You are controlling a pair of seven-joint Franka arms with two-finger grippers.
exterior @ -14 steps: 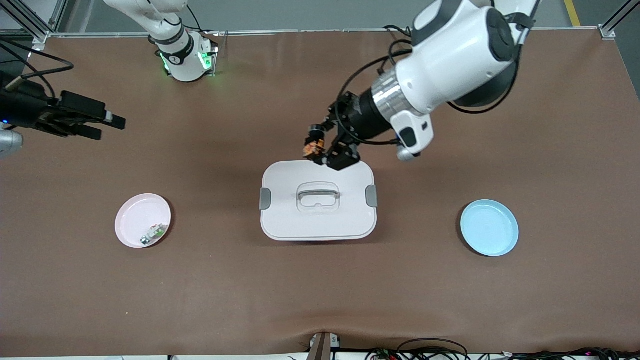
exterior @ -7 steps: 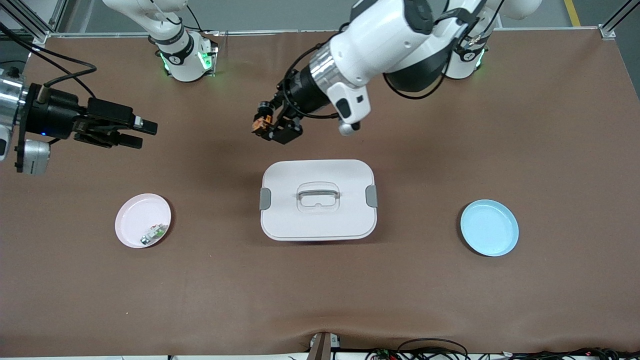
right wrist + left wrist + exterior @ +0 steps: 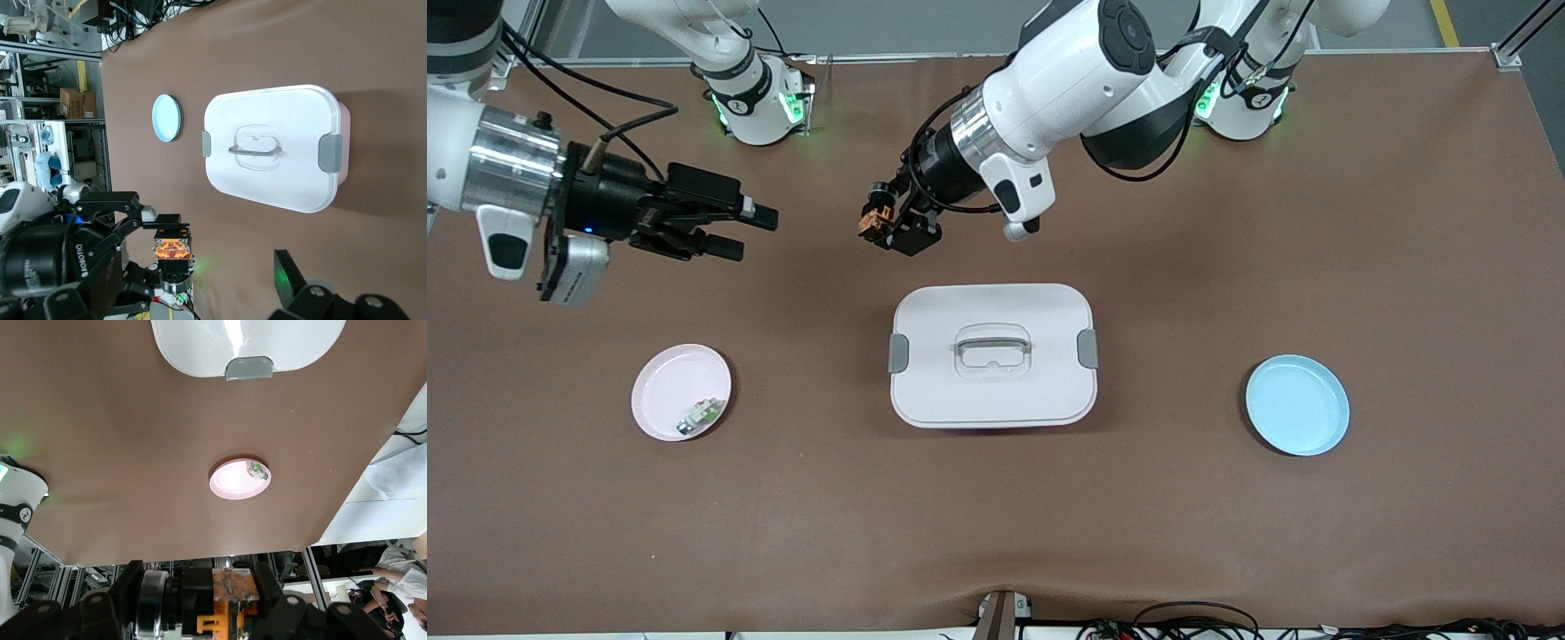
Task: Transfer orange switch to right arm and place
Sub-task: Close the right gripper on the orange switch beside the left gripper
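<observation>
Brown table mat [image 3: 1316,551]; aluminium frame posts [image 3: 1525,31] at corners; grey floor; cluttered shelving [image 3: 40,133] nearby

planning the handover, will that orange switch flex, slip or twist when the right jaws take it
The orange switch looks like a small hard block, so probably stiff and light. Most of it shows between the left gripper's fingers, shut on it, so the open right gripper may get a fair hold. It could twist; its faces look smooth.

Brown table [image 3: 1227,551] with white lidded box [image 3: 992,356], pink plate [image 3: 667,387], blue plate [image 3: 1296,404].
</observation>
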